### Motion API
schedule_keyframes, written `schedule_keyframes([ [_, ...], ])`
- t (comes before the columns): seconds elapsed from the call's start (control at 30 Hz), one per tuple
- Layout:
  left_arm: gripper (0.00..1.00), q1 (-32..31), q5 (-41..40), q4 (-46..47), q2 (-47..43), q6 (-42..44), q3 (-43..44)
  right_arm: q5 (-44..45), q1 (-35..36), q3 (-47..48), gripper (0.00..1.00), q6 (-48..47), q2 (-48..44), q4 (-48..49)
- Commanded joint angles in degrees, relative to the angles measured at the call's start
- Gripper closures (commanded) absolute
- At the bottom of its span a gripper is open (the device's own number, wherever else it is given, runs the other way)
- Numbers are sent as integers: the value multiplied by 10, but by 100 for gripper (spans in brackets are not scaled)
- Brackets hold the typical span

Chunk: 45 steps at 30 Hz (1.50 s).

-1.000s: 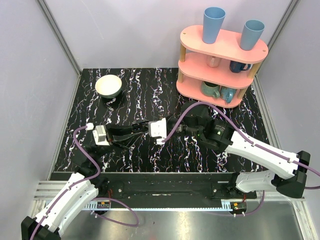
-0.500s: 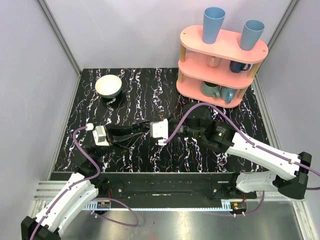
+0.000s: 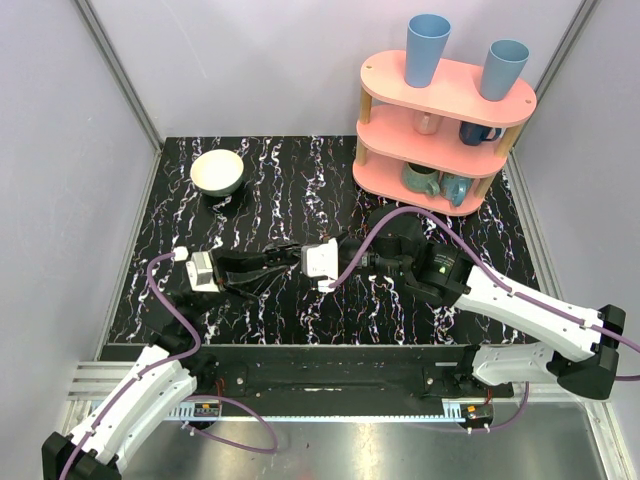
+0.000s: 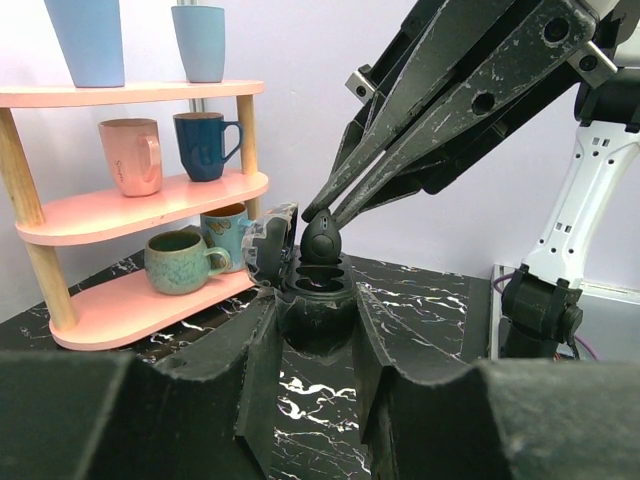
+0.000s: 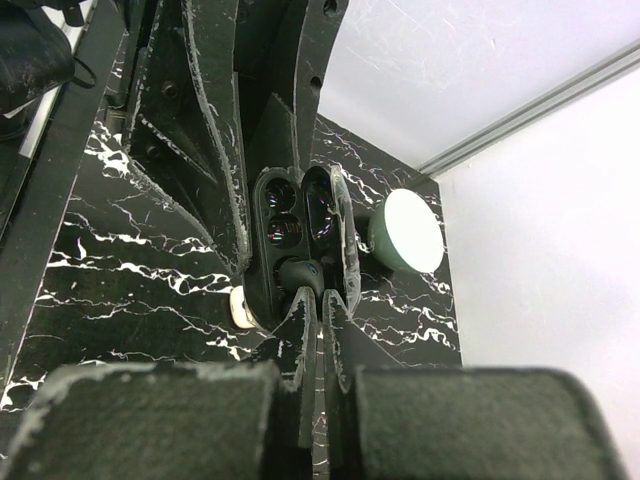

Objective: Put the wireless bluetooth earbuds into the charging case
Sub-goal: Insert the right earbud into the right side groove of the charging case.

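Currently holding open-lidded charging case (image 4: 316,285) upright in left hand (image 4: 317,312); pinching earbud (image 4: 320,240) in right hand (image 4: 320,212), tip at socket. Lower straight, keep case steady, release only once seated.

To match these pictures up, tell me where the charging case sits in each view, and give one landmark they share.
Top external: charging case left of centre, mostly hidden where the arms meet.
Left wrist: centre, lid open, held by the left gripper.
Right wrist: centre, open, just above the pinched earbud.
Shared landmark: the right gripper pinching that earbud at the case.
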Motion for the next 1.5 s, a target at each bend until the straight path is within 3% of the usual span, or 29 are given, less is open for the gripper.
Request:
schedule_keyframes([
  [0.0, 100, -3, 18, 45, -6, 4, 13, -2, 2, 18, 100, -5, -1, -25],
  [0.23, 100, -3, 17, 47, -9, 6, 14, -45, 2, 39, 100, -26, 15, -101],
  [0.53, 100, -4, 21, 54, -8, 0, 20, -49, 2, 51, 100, -36, 38, -113],
  [0.67, 100, -3, 21, 47, -9, 3, 17, -45, 2, 49, 85, -41, 33, -111],
  [0.7, 100, -3, 20, 47, -10, 3, 17, -39, 2, 48, 77, -42, 30, -110],
  [0.77, 100, -3, 18, 46, -11, 3, 15, -32, 3, 44, 76, -45, 26, -104],
  [1.03, 100, -3, 14, 36, -9, 7, 16, -8, 3, -14, 48, -36, -26, 8],
  [1.47, 100, -4, 3, 22, -11, 13, 19, 40, 2, -80, 38, 26, -102, 72],
])
